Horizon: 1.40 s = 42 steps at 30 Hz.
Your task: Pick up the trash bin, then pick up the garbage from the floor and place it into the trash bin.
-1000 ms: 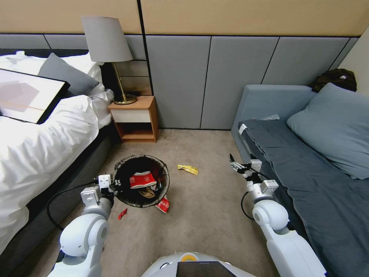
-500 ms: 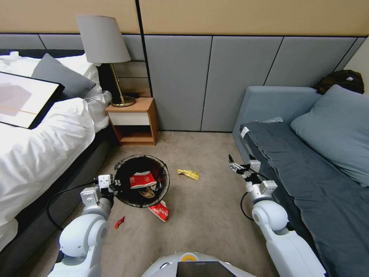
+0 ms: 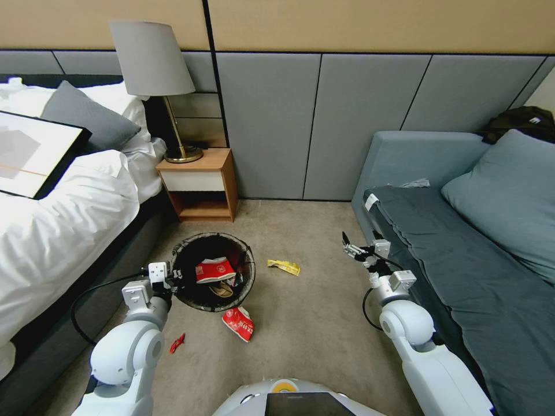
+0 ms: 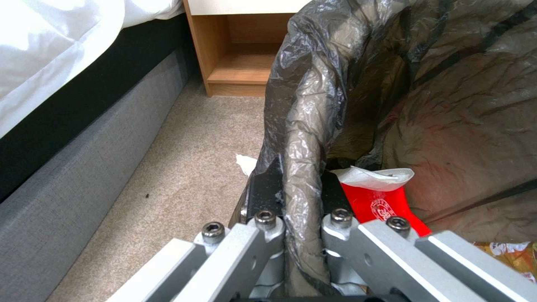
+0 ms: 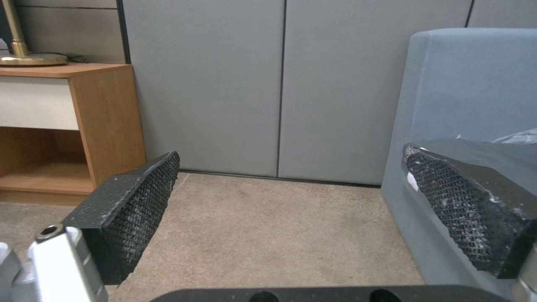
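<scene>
A white-sheeted bed (image 3: 52,219) is filling the robot's left side, and a grey-blue sofa (image 3: 462,242) is lying along its right, with a beige carpeted floor (image 3: 312,323) running between them up to the grey panelled wall. A wooden nightstand (image 3: 199,185) is standing against that wall beside the bed, carrying a lamp (image 3: 153,63).

The trash bin (image 3: 213,279) is sitting near the bed side of the carpet, its dark bag folded over the rim; whether it is resting on the floor or hanging just above it cannot be told. Red-and-white wrappers are lying inside it. The left claw (image 3: 173,277) is reaching in from the robot's left and is clenched on the bin's rim: in the left wrist view its two fingers (image 4: 268,188) are pinching the bag-covered edge (image 4: 302,167), one outside and one inside.

The right claw (image 3: 348,245) is hanging in the air close to the sofa's front corner, well apart from the bin, released, its two ribbed pads (image 5: 140,205) standing wide with nothing between them.

Garbage is lying on the carpet: a red-and-white wrapper (image 3: 239,323) just beside the bin on the robot's side, a yellow wrapper (image 3: 284,267) between the bin and the right claw, and a small red scrap (image 3: 177,343) near the left arm.
</scene>
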Tool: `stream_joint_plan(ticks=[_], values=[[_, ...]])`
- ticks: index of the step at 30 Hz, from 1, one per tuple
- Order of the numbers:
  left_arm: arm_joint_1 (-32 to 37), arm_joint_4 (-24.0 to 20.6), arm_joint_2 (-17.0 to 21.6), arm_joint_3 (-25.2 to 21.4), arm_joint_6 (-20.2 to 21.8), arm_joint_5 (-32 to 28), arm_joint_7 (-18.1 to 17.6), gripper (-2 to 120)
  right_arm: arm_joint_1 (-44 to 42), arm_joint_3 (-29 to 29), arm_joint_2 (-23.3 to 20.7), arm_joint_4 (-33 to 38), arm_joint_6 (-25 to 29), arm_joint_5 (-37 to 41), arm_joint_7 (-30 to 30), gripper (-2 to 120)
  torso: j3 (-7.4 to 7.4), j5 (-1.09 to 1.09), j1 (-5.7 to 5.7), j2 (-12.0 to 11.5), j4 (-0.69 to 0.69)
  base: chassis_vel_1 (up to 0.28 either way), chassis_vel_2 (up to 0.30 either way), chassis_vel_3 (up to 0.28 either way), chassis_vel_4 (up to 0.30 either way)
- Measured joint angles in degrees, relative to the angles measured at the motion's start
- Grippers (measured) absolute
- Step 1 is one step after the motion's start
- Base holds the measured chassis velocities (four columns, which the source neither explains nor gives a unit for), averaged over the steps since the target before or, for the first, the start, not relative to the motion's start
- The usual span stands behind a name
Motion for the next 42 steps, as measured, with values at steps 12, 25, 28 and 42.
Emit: stream_joint_plan(ticks=[12,25,28,42], values=[[0.3,-0.6,-0.4,-0.1,0.0,-0.1,-0.1,0,-0.4,-0.6,-1.5,-0.1,-1.0,0.3,1.2,100,0.0,0.0,0.0,0.0,-0.01,0.0,0.0,0.0,0.0],[1.4,-2.4,-0.7,0.1,0.0,0.3,0.1,0,25.0,-19.5,-15.0,-10.3,-16.9,10.7,7.4,100,0.01,0.0,0.0,0.0,0.01,0.0,0.0,0.0,0.0],[1.5,-2.5,-0.7,0.2,0.0,0.6,0.3,0,30.1,-24.4,-15.2,-12.8,-17.9,11.6,7.1,100,0.01,0.01,0.0,0.0,-0.01,0.0,0.0,0.0,0.0],[1.2,-2.3,-0.2,0.0,0.0,0.4,0.4,0,42.4,-36.2,-13.1,-24.3,-21.0,13.8,2.9,100,0.01,0.0,0.01,0.0,-0.02,0.0,0.0,0.0,0.0]])
